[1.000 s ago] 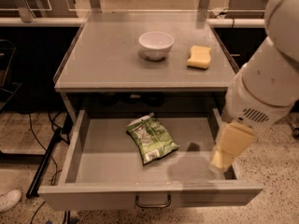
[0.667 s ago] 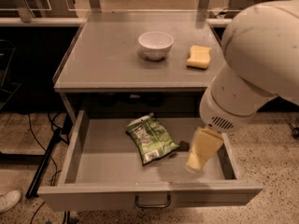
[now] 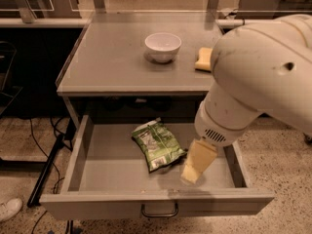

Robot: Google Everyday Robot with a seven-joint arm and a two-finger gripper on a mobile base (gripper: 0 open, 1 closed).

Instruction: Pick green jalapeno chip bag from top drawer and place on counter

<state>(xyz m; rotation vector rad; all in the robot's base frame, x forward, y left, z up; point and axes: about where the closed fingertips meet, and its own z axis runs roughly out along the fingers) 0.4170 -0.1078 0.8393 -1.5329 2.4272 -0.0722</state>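
Hanging just beside crinkled chip bag (image 3: 158, 145) in drawer (image 3: 107, 167): tapered gripper (image 3: 193, 168).

Beyond the right edge of the worktop (image 3: 112, 57) lies speckled terrazzo floor (image 3: 282, 150); black cables (image 3: 35, 135) trail beyond its left edge, a white shoe (image 3: 9, 208) near them. The gripper (image 3: 196, 164) hangs below its front edge, toward the right corner.

Crinkly glossy chip bag (image 3: 158, 145) in matt, seemingly metal drawer (image 3: 108, 170); smooth cream pincer (image 3: 190, 176) just beside it.
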